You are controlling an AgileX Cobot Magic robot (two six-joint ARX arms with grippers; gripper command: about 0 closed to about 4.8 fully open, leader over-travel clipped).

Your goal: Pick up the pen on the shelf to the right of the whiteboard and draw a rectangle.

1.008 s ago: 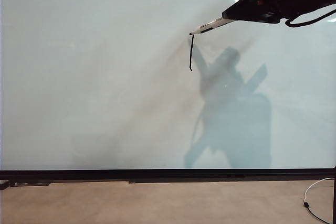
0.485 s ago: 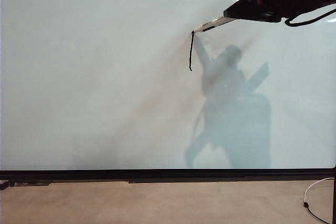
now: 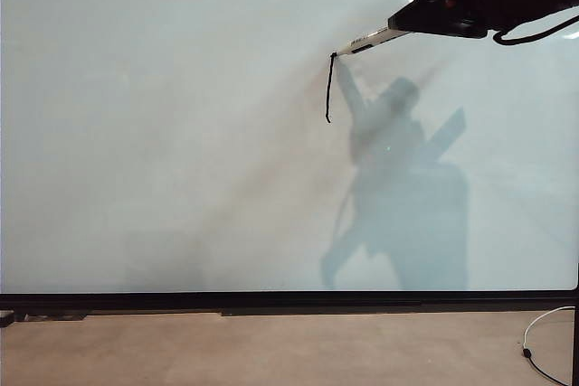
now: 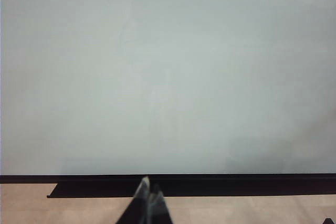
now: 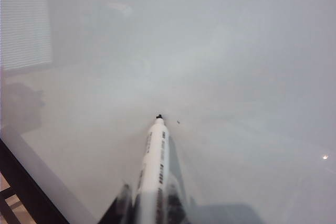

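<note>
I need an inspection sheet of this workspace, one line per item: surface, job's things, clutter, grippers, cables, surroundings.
Surface: whiteboard, glossy pale face with shadows and glare spots, black lower frame edge.
Job's things: pen with its tip at the board, at the top end of one near-vertical black stroke; no other side of the rectangle drawn.
Clutter: nothing seen.
Grippers: right gripper shut on the pen, high on the right of the exterior view; left gripper shut and empty, low before the board's frame.
Cables: black cable looping under the right arm; white cable with a dark plug on the floor, lower right.
Surroundings: tan floor below the board.
</note>
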